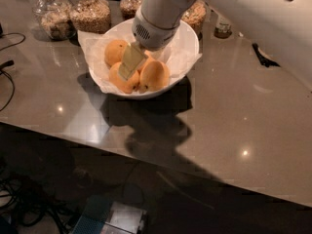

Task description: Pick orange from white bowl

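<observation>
The white bowl (pixel 187 45), lined with crinkled white paper, stands at the back middle of the grey counter. Four oranges show in it: one at the back left (pixel 115 51), one at the front left (pixel 125 82), one at the front right (pixel 155 75) and one partly, behind my gripper. I cannot tell which is the largest. My gripper (pixel 126 68) reaches down from the white arm into the bowl. It sits among the oranges, against the top of the front-left one.
Glass jars of grains (pixel 90 13) stand behind the bowl, with a small bottle (pixel 223 27) at the back right. A dark object (pixel 262 56) lies to the right and cables (pixel 7 65) to the left. The counter's front edge runs diagonally below the bowl.
</observation>
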Robot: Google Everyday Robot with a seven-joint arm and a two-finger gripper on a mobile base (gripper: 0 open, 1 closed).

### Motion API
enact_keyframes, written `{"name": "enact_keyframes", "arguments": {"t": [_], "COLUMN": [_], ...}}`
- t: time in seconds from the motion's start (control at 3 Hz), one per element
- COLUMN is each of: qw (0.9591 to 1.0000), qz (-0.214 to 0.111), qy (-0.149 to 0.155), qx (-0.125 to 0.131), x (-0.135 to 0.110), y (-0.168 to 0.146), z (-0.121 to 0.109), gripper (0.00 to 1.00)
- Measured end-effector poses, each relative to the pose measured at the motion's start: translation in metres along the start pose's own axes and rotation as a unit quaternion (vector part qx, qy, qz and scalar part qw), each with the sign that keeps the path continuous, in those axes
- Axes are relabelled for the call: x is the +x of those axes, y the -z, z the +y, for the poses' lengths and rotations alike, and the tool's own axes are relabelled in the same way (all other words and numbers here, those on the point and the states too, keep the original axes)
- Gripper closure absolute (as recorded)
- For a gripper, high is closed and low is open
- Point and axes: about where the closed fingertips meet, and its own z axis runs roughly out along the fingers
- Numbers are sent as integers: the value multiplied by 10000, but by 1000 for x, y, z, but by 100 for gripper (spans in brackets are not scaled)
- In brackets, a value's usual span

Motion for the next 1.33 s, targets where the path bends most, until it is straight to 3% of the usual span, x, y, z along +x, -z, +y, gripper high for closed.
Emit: {"name": "enact_keyframes", "arguments": {"t": [0.33, 0.67, 1.33], "qw": [9998, 9992, 9960], "qz": [73, 125, 416], "qy": [-187, -281, -114], "qx": [47, 237, 788], "x": [1, -1, 21], "y": [-10, -15, -27], "z": [-7, -18, -32], "gripper": [33, 30, 15]}}
